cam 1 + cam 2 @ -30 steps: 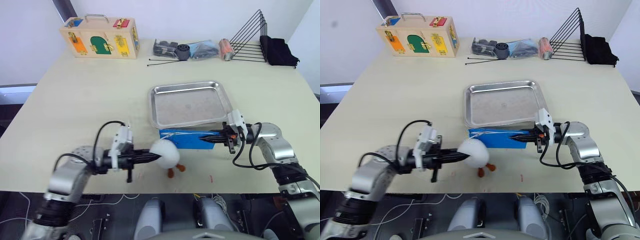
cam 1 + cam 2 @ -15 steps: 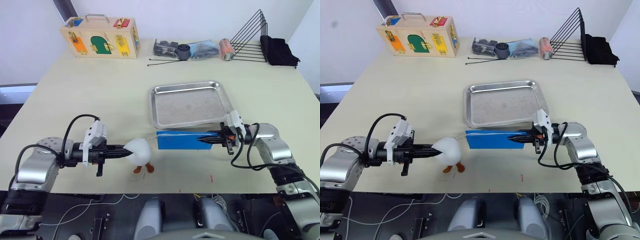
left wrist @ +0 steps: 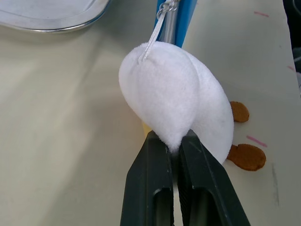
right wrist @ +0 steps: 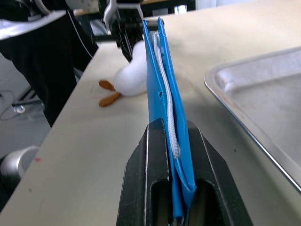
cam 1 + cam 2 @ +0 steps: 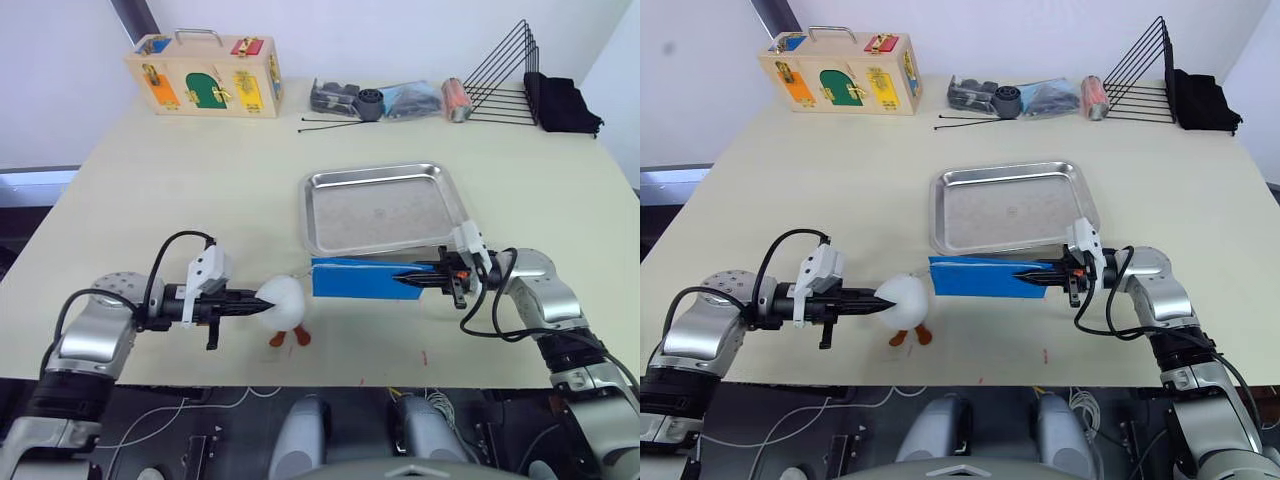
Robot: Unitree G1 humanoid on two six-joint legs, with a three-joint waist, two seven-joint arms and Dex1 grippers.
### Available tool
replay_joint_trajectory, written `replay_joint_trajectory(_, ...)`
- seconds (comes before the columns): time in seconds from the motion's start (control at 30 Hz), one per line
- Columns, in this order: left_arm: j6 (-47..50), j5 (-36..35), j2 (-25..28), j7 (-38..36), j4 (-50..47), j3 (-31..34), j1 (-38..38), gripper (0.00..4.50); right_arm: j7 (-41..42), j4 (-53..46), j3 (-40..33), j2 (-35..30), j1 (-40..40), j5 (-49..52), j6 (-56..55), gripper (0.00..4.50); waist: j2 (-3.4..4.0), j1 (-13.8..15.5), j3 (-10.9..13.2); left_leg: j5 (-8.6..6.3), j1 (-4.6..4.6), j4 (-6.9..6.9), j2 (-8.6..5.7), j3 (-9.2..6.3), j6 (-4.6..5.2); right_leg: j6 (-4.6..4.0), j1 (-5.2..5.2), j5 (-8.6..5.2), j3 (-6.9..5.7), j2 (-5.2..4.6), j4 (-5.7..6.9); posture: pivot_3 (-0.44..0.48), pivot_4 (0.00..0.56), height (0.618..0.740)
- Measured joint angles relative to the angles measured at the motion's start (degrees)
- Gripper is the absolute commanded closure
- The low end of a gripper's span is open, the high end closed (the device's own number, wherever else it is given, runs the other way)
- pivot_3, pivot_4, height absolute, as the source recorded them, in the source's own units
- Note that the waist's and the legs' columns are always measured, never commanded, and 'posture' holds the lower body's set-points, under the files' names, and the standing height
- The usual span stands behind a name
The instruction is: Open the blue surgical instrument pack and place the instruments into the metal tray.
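Right hand (image 5: 1032,275) clamping blue surgical instrument pack (image 5: 980,276) edge-up, left hand (image 5: 252,301) pinching white plush duck (image 3: 176,99), its cord seen reaching pack's zipper.

My left end effector (image 5: 255,302) pinches a white fluffy toy (image 5: 283,303). My right end effector (image 5: 405,281) grips the blue surgical instrument pack (image 5: 362,279), just in front of the metal tray (image 5: 381,207) on the counter (image 5: 190,190).

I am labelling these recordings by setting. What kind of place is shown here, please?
Probably a robot training or test lab, not a clinic: a plain table holds a wooden latch board, a black wire rack and a metal tray, with loose cables hanging below the table edge.
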Motion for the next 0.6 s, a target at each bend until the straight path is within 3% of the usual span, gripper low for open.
replay_joint_trajectory(0.33,-0.18,-0.01,-0.38,-0.42,0.19,0.15,0.24,4.46,-5.73,-6.94,-6.37,3.21,0.10,13.13,14.84,4.50,0.02,0.02,-0.01,0.00,-0.01,0.00,-0.01,-0.01,0.00,0.00,0.00,0.00,-0.01,-0.02,0.00,0.000,0.150,0.740)
replay_joint_trajectory(0.6,-2.03,-0.04,-0.14,-1.28,0.68,0.93,0.52,4.46,-6.00,-8.01,-7.14,2.24,0.09,12.35,15.24,4.50,0.02,-0.04,-0.01,0.00,-0.01,0.00,-0.01,-0.01,0.00,0.01,0.00,0.00,-0.01,-0.01,0.00,0.000,0.150,0.740)
